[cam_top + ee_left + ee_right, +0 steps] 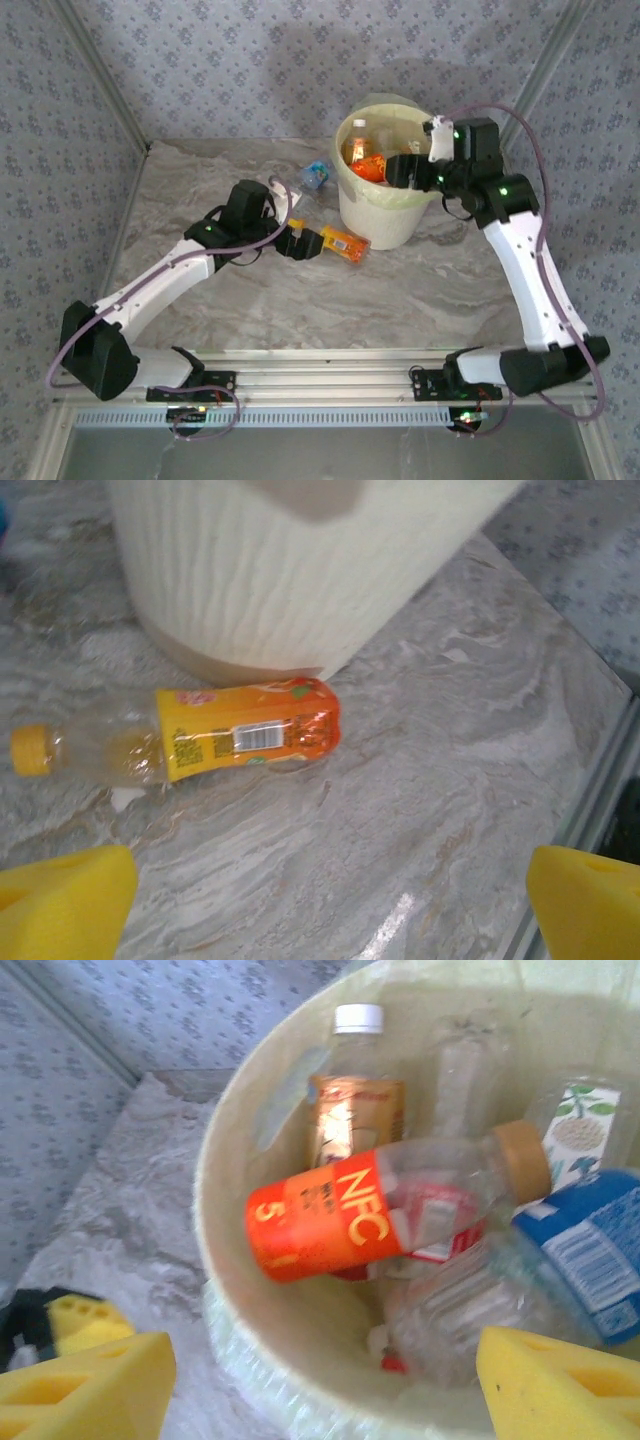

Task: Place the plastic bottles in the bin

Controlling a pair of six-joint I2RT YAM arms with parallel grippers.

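Clear, orange-labelled bottle [230, 742] lies flat; ribbed white bin [280, 580] just beside.

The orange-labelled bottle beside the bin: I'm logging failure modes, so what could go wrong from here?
1. The orange-labelled bottle lies on its side close to the bin. The open left fingers may nudge it so that it rolls away, or they may strike the bin wall.
2. The right fingers hang open over the bin's mouth, so the left arm could collide with them when it brings a bottle there.
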